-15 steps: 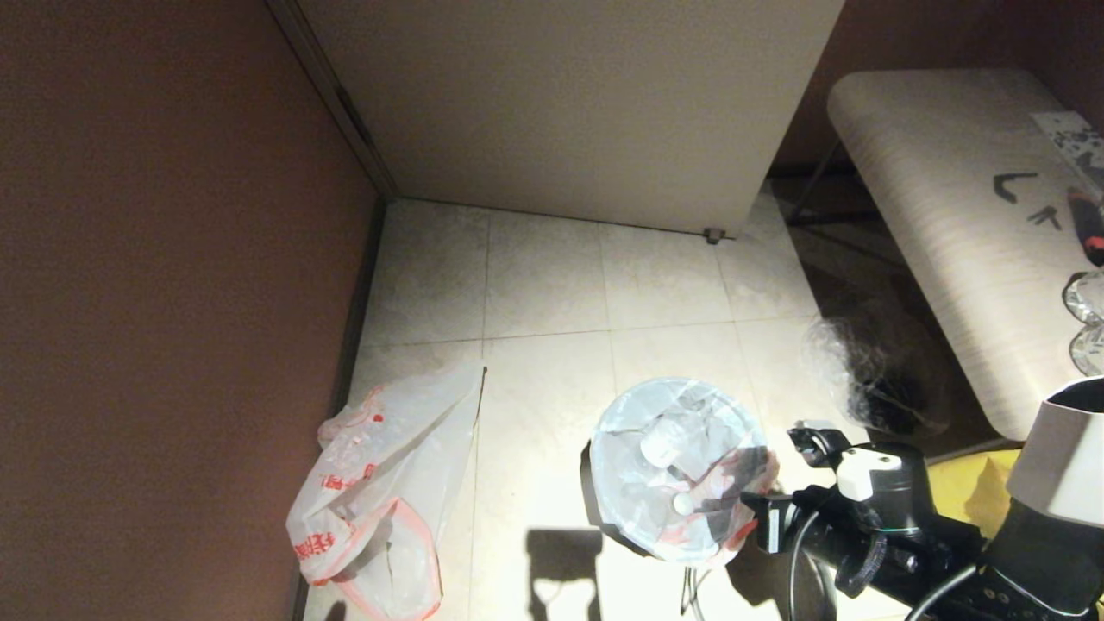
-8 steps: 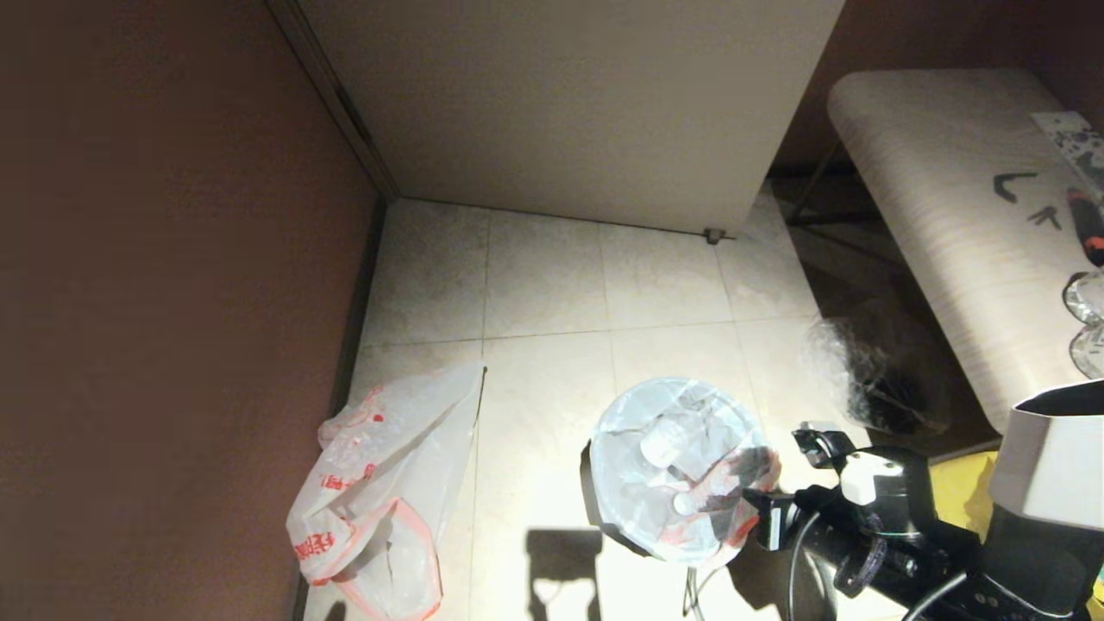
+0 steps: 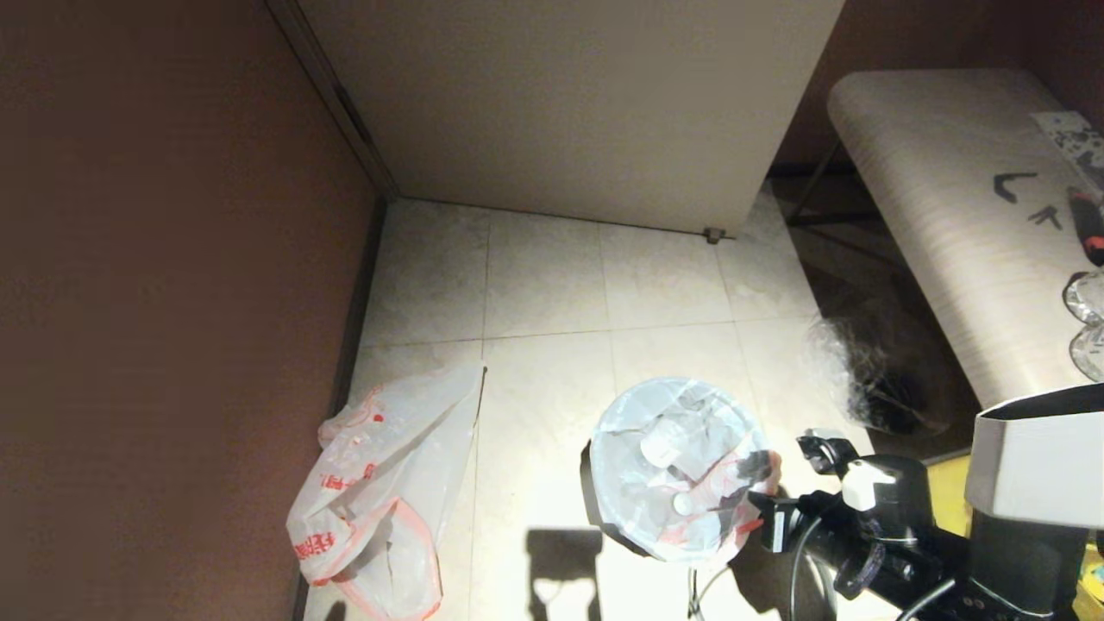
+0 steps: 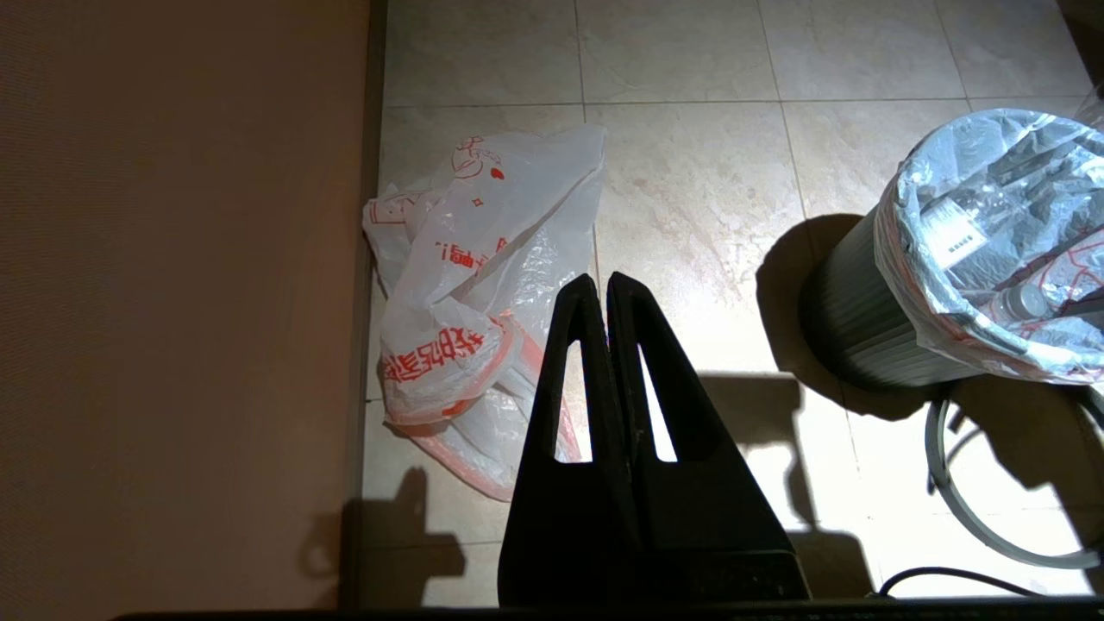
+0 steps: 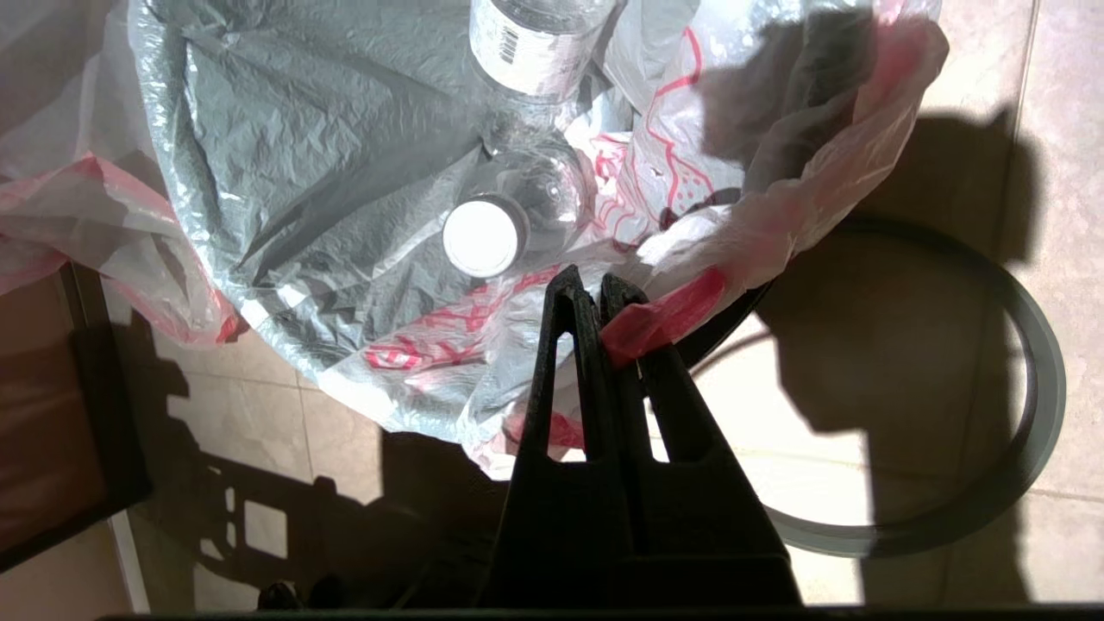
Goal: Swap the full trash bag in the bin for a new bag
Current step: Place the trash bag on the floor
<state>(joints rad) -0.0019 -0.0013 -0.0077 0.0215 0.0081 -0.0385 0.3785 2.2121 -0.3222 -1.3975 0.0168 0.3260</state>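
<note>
The full trash bag (image 3: pixel 668 466) sits in the black bin (image 3: pixel 593 500), its thin plastic folded out over the rim, with clear bottles (image 5: pixel 517 207) inside. My right gripper (image 5: pixel 597 286) is shut on the bag's red-orange edge at the near right side of the rim (image 3: pixel 763 483). The bin's grey rim ring (image 5: pixel 1031 431) lies loose on the floor beside the bin. The new bag (image 3: pixel 379 483) lies limp on the tiles by the left wall. My left gripper (image 4: pixel 607 281) hangs shut and empty above the floor just right of the new bag (image 4: pixel 466 285).
A brown wall (image 3: pixel 172 302) runs down the left and a white cabinet panel (image 3: pixel 569 103) closes the back. A pale bench (image 3: pixel 949 216) stands at right, with clear crinkly wrap (image 3: pixel 854 371) and a yellow bag (image 3: pixel 957 496) on the floor near it.
My right arm has drawn back slightly toward the robot, still holding the bag's edge. The bag, the bin and the new bag stay where they were.
</note>
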